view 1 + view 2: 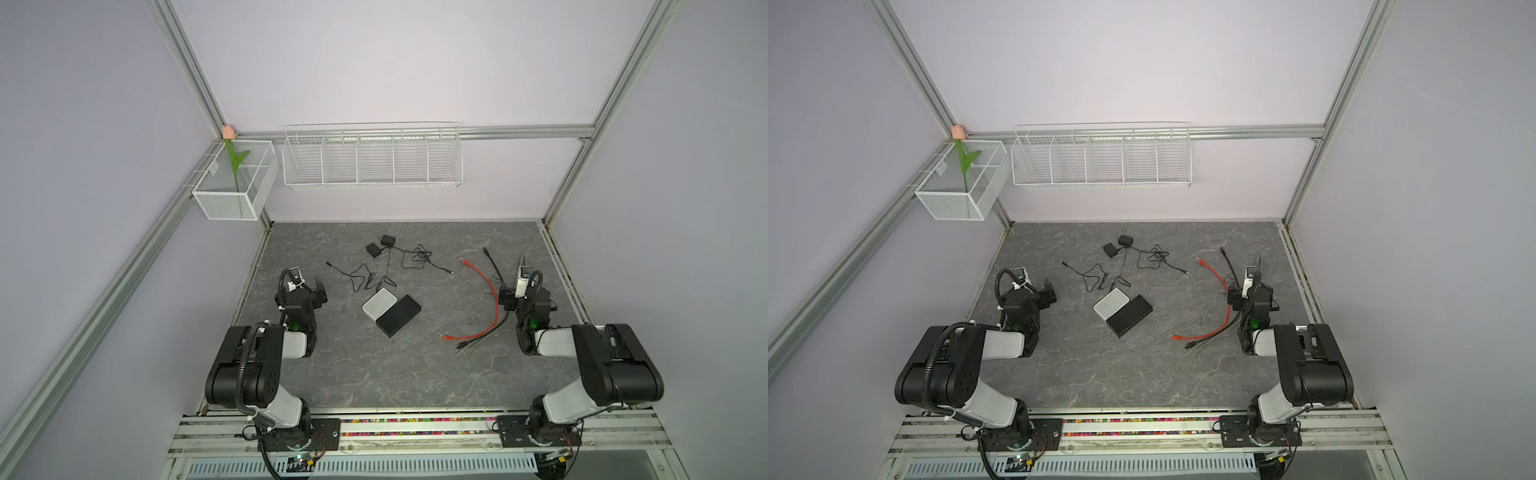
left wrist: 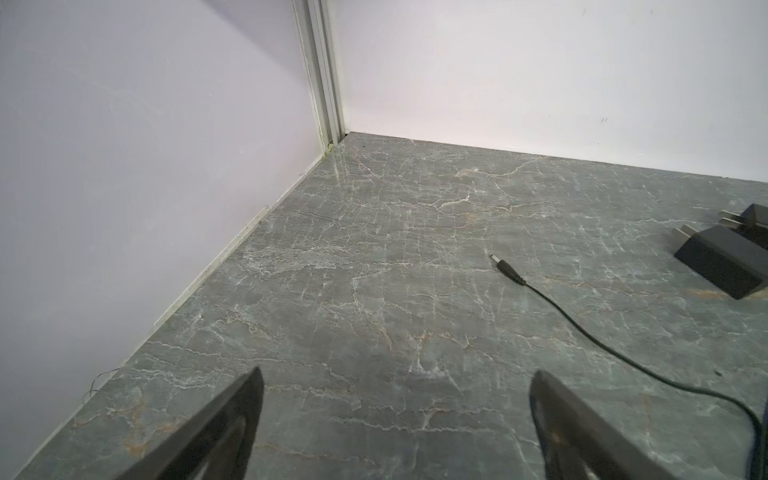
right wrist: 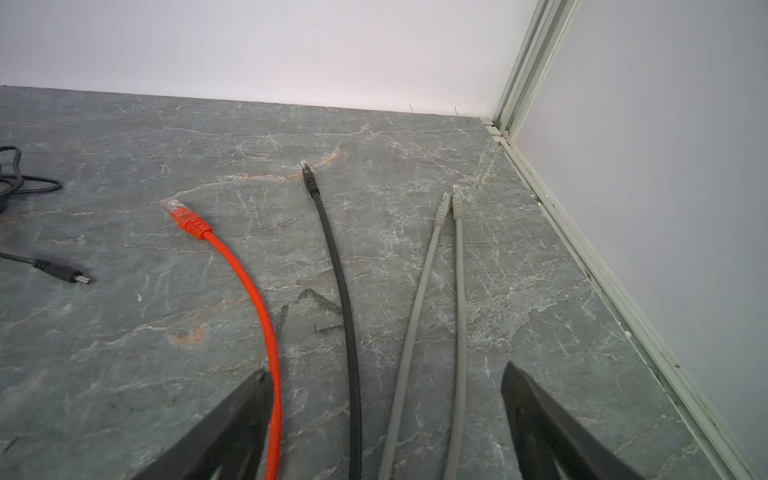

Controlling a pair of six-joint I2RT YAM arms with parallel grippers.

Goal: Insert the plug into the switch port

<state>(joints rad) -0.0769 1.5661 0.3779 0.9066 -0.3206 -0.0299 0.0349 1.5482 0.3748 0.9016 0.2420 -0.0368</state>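
The left tool [image 2: 398,372] gaped wide, empty, over the grey marbled bench [image 2: 415,249]. The right tool [image 3: 386,369] (equally wide, empty) hung above a black network cable [image 3: 348,324].

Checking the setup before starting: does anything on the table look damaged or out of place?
Nothing looks damaged. Two oddities: dark scribble marks on the tabletop between the orange cable and black cable, and the adapter cords lie tangled.

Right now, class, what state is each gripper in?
Left gripper: open, holding nothing.
Right gripper: open, holding nothing.
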